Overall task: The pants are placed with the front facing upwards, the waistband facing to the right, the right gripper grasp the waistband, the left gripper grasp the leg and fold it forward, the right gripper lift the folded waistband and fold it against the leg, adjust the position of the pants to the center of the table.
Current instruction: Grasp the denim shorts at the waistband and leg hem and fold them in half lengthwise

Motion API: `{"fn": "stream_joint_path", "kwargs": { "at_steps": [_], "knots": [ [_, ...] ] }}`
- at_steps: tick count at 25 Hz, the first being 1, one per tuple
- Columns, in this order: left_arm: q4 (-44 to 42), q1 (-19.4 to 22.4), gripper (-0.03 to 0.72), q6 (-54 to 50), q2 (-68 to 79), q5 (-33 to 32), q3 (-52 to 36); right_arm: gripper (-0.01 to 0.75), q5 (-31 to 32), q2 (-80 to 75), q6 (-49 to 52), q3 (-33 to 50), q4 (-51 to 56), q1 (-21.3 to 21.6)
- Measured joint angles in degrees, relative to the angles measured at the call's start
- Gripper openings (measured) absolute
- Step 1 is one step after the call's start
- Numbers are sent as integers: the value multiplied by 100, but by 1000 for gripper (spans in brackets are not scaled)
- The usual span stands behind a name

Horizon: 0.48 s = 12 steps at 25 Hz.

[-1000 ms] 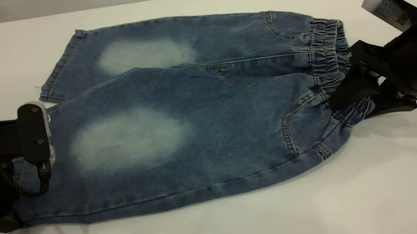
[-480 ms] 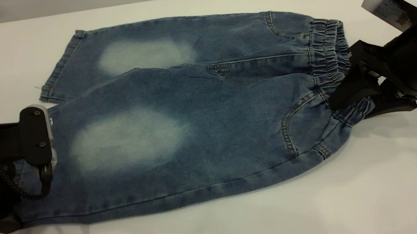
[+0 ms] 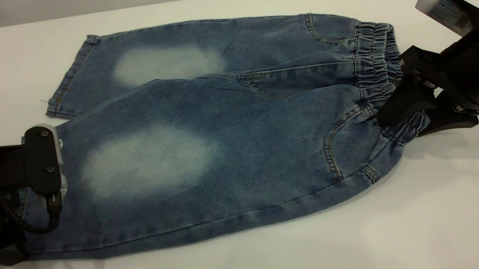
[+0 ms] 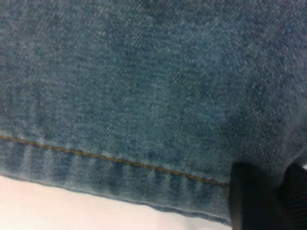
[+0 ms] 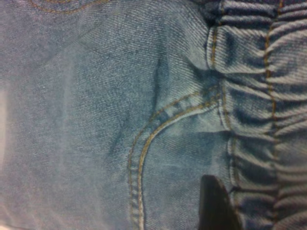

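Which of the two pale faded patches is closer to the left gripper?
The larger patch on the near leg of the pants, beside the left gripper at that leg's hem. The smaller patch lies on the far leg, away from both grippers.

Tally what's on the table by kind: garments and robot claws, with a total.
Denim pants: 1
Robot claws: 2, the left claw at the leg hem, the right claw at the waistband
Total: 3, on the white table
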<state>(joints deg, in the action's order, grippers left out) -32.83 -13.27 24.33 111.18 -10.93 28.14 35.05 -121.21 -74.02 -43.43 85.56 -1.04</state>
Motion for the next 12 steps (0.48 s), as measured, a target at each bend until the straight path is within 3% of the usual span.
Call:
{"fn": "stream_joint_path", "kwargs": {
  "at_steps": [3, 6, 12],
  "knots": [
    [-19, 0, 69, -180, 0, 49, 6, 333, 0, 0, 0, 0, 0, 0],
    [-19, 0, 57, -410, -15, 30, 48, 316, 0, 0, 0, 0, 0, 0],
    [-19, 5, 54, -421, -361, -117, 409, 176, 0, 0, 0, 0, 0, 0]
  ]
}}
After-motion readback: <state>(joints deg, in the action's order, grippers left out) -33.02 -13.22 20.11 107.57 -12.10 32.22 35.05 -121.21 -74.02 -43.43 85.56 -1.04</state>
